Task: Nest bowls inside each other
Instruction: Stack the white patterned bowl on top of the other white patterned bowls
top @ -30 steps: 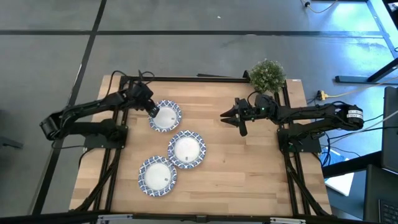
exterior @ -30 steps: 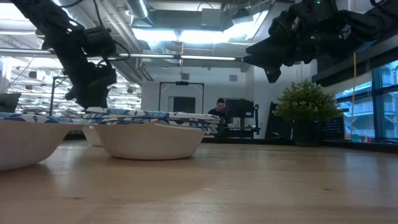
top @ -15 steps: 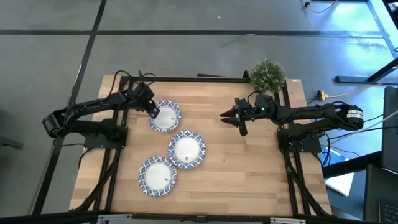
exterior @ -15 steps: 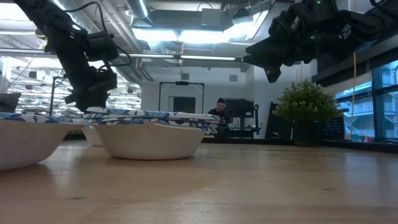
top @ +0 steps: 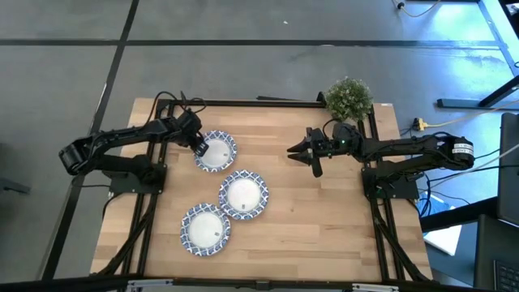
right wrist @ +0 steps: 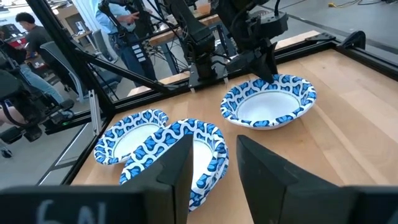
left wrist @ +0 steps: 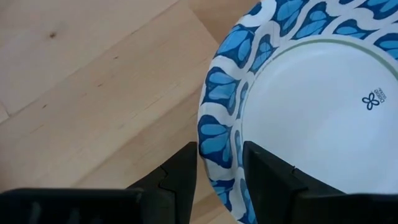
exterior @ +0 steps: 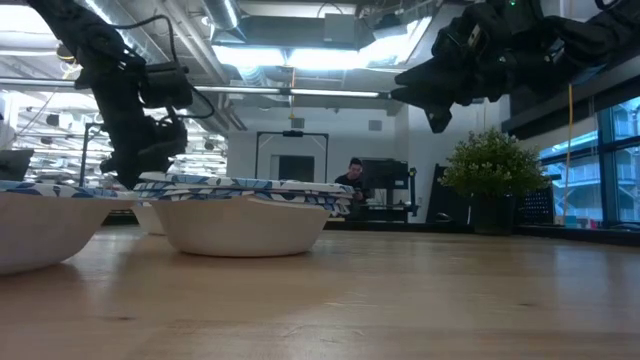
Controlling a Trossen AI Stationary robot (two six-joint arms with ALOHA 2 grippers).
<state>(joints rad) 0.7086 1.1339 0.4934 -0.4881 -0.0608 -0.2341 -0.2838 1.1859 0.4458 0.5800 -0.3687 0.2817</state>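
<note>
Three blue-and-white bowls with white centres sit on the wooden table: the far bowl (top: 217, 152), the middle bowl (top: 243, 195) and the near bowl (top: 205, 229). Whether any of them is a stack, I cannot tell. My left gripper (top: 199, 146) is at the far bowl's left rim, part open around it. My right gripper (top: 302, 154) hovers open above the table, to the right of the bowls, and touches nothing. In the right wrist view the far bowl (right wrist: 270, 99) lies beyond the two others. My left gripper (left wrist: 221, 180) has the far bowl's patterned rim (left wrist: 217, 140) on its left side between the two parted fingers, one finger inside the bowl and one outside. The fingers come from above, slanting in from the table's left. The bowl rests on the table.
A small green potted plant (top: 349, 97) stands at the table's far right corner, behind my right arm. Bare wood lies to the right of the bowls and along the near edge. People and desks show in the room beyond the table.
My left arm's elbow has swung a little toward the table and its wrist has tipped slightly, while the gripper has come down a little to the far bowl's rim. The bowls have kept their places.
</note>
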